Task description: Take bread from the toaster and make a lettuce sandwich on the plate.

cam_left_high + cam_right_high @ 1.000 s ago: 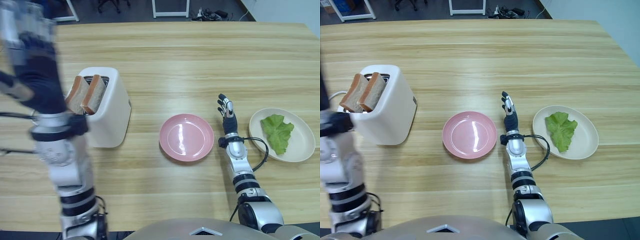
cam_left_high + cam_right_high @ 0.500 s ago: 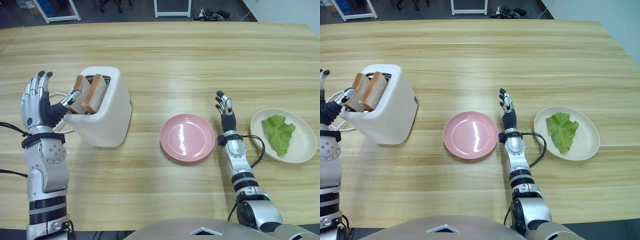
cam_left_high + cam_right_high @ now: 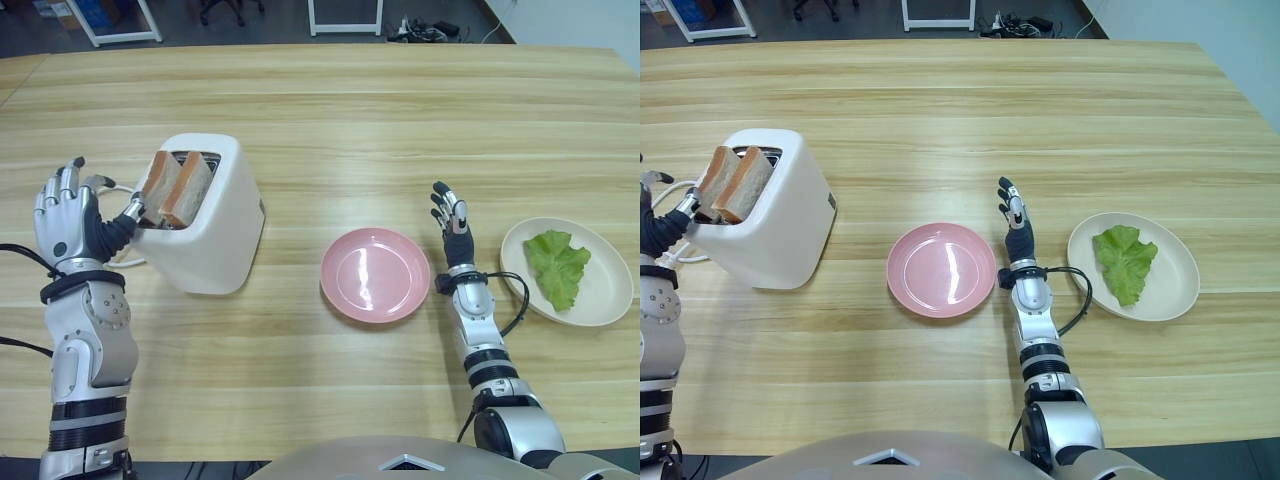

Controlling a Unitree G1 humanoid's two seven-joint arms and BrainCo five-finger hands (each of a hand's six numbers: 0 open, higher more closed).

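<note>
Left hand [image 3: 68,218], fingers spread and holding nothing beside the toaster [image 3: 215,240], should pinch the outer bread slice [image 3: 158,188] by its top and lift straight up.

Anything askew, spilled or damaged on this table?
Nothing spilled or damaged. The only oddity: the toaster sits skewed to the table's planks, and both bread slices lean in their slots toward the left hand. The pink plate is bare; the lettuce lies in its dish.
</note>
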